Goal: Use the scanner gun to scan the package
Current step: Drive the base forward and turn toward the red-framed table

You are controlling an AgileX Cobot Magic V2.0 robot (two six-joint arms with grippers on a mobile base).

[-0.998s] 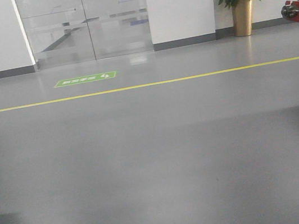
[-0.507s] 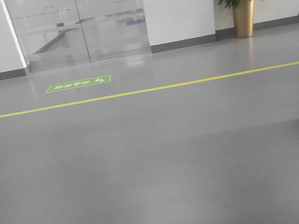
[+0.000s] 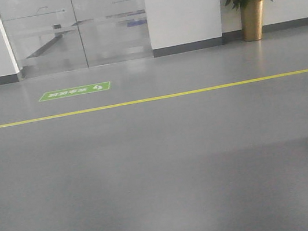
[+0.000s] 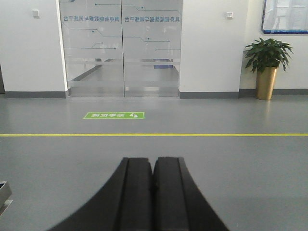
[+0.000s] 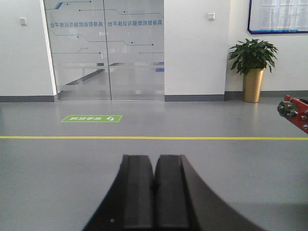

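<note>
Signs | far ahead of the left gripper (image 4: 153,162), glass door (image 4: 122,48) is showing blue Chinese lettering, seemingly mirrored, unreadable | green floor sign (image 4: 114,115) is carrying blurred white characters | up-right of the right gripper (image 5: 155,161), framed board (image 5: 279,15) is showing print too small to read

Grey floor (image 4: 240,168). Yellow floor line (image 4: 154,134) runs crosswise ahead of the left gripper (image 4: 153,161). Green floor sticker (image 4: 114,115) beyond it, ahead-left. Frosted glass doors (image 4: 120,48) behind the sticker. Potted plant (image 4: 267,53) in gold planter (image 4: 266,83), far ahead-right, against white wall (image 4: 211,48).
</note>
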